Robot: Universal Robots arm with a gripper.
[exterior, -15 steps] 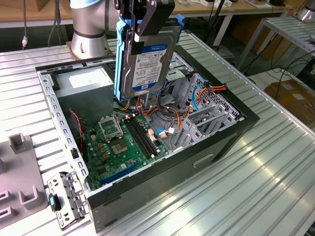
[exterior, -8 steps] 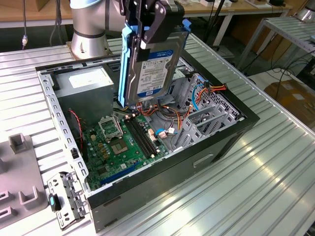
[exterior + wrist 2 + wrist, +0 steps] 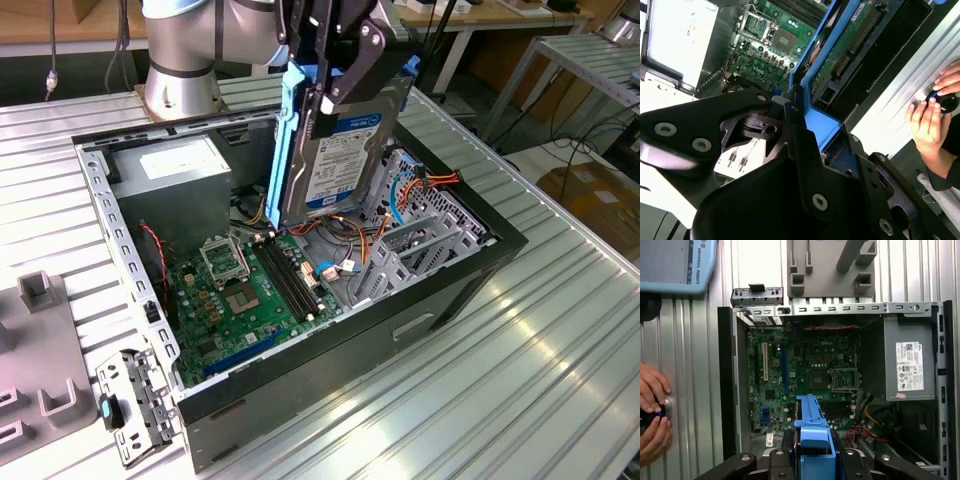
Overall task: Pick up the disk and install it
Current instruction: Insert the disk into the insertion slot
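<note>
Where a ribbed metal surface (image 3: 520, 380) carries an open computer case (image 3: 400, 335), the jaws are clamped on the disk (image 3: 335, 150), holding it upright above the case's inside.
A blue bracket (image 3: 288, 130) edges the disk, which bears a white and blue printed label. A grey power supply (image 3: 185, 185) with a white sticker sits in the case. A person's hand (image 3: 927, 120) rests on the surface beside the case, and a cardboard box (image 3: 595, 195) lies on the floor beyond.

place: robotics lab | ribbed aluminium tabletop (image 3: 500, 380) under open computer case (image 3: 400, 330) | robot arm base (image 3: 180, 70), workbench (image 3: 590, 55) beyond the case
</note>
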